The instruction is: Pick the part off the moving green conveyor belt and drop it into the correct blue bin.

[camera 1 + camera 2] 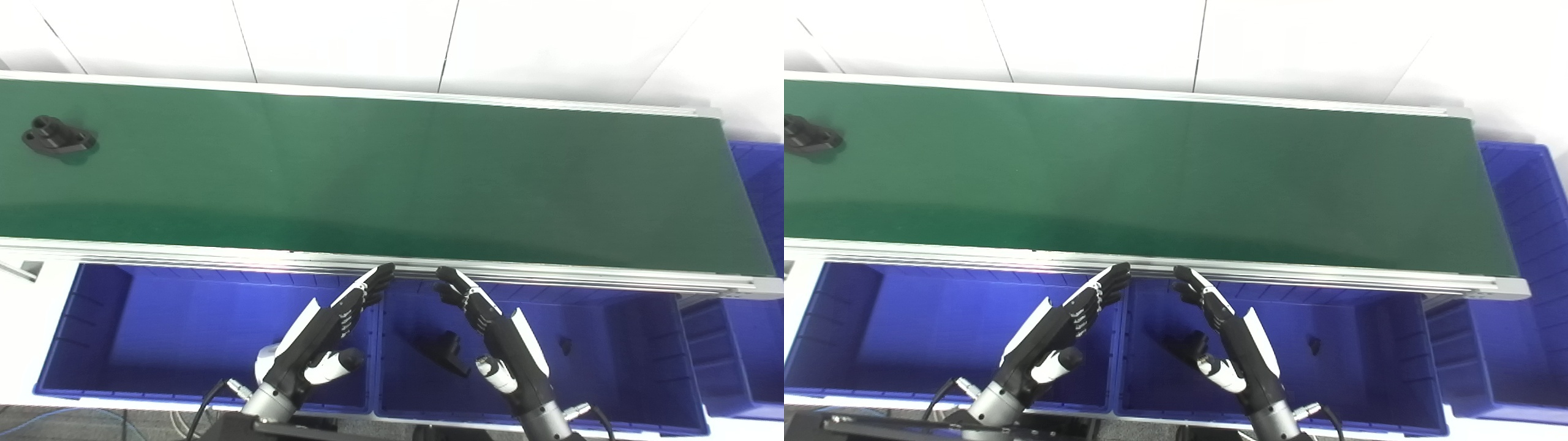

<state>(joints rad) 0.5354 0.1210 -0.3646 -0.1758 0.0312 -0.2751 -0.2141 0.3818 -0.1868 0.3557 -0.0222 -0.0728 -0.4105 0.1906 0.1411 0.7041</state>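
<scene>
A black part (58,138) lies on the green conveyor belt (392,177) at its far left; it also shows at the left edge of the right eye view (808,137). My left hand (327,334) is open and empty, fingers straight, above the left blue bin (92,331) near the belt's front rail. My right hand (496,334) is open and empty above the middle blue bin (625,343). Both hands are far from the part. A black part (444,352) and a small black piece (565,346) lie in the middle bin.
A third blue bin (756,184) stands past the belt's right end and wraps round to the front right. The belt's aluminium front rail (551,278) runs between the hands and the belt. A white wall lies behind the belt.
</scene>
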